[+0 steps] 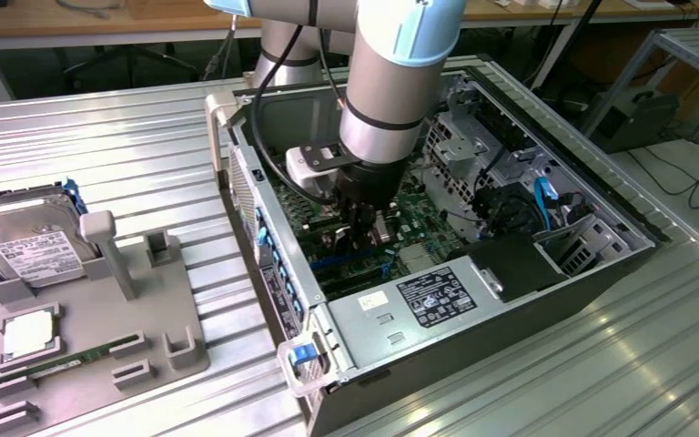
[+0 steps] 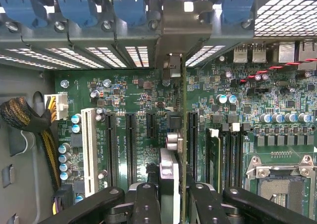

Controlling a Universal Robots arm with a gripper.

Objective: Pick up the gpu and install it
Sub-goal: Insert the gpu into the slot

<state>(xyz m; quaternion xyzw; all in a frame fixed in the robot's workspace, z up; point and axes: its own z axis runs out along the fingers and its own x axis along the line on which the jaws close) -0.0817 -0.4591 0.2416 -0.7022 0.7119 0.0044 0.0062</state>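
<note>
Wrist view: gripper [image 2: 171, 196] clamped on edge-on gpu [image 2: 174, 135] over the motherboard [image 2: 133, 92], its lower edge hidden.

Ribbed, shiny metal table [image 1: 143, 137]; grey sheet-metal computer case [image 1: 362, 319]; matt grey plastic tray [image 1: 95, 337]; glossy green motherboard [image 2: 133, 90]; matt black gripper [image 2: 171, 194].

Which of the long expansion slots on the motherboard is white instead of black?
The white slot is the outermost one, next to the yellow and black cable bundle. The other long slots beside it are black, and the gpu stands edge-on further along.
</note>
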